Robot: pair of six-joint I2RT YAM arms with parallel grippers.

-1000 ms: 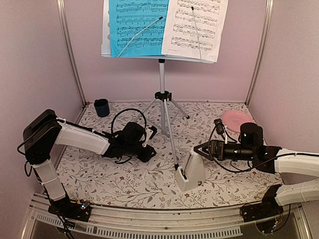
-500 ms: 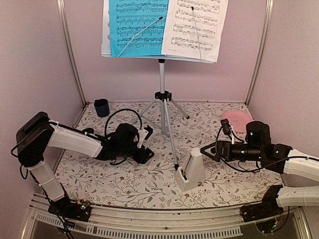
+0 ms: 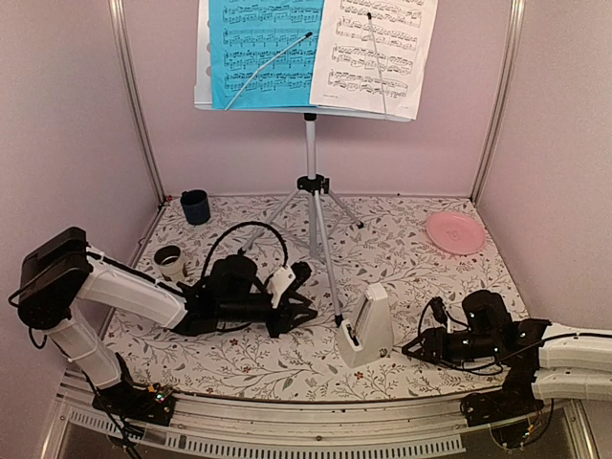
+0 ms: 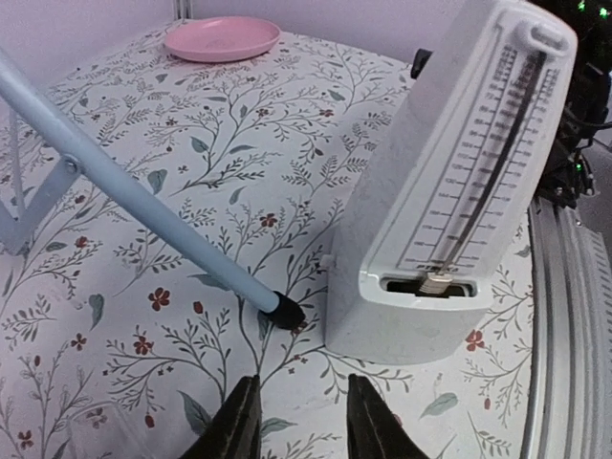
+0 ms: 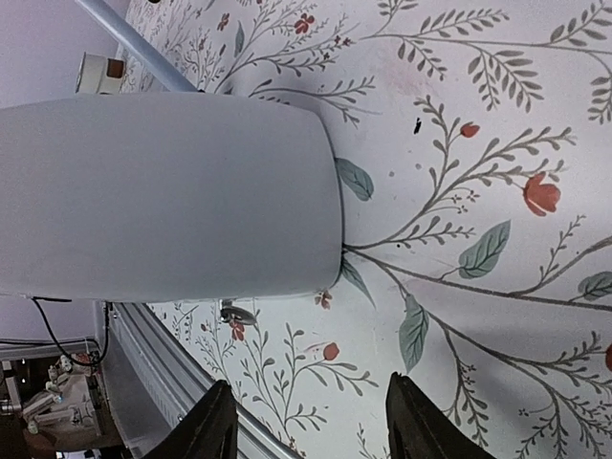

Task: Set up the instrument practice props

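The pale grey-blue music stand [image 3: 202,57] stands on its silver tripod [image 3: 311,153] at the back, holding a bright blue sheet [image 3: 263,48] and a white sheet [image 3: 373,48]. The white metronome [image 3: 367,327] stands upright on the table by the tripod's near foot [image 4: 284,311]. My left gripper [image 3: 304,292] lies low, left of the foot, open and empty; its own view shows the metronome [image 4: 449,191] just ahead of the gripper [image 4: 301,430]. My right gripper [image 3: 414,345] is open and empty, low, right of the metronome [image 5: 163,201], apart from it [image 5: 316,430].
A pink plate [image 3: 455,231] lies at the back right and a dark blue cup [image 3: 195,206] at the back left. A small pale round pot [image 3: 168,258] sits by the left arm. The tripod leg [image 4: 143,206] slants between the left gripper and the stand. A metal rail [image 3: 287,421] lines the near edge.
My right gripper has drawn back from the metronome and dropped low to the near right. My left gripper has moved right toward the tripod foot, uncovering the small pot.
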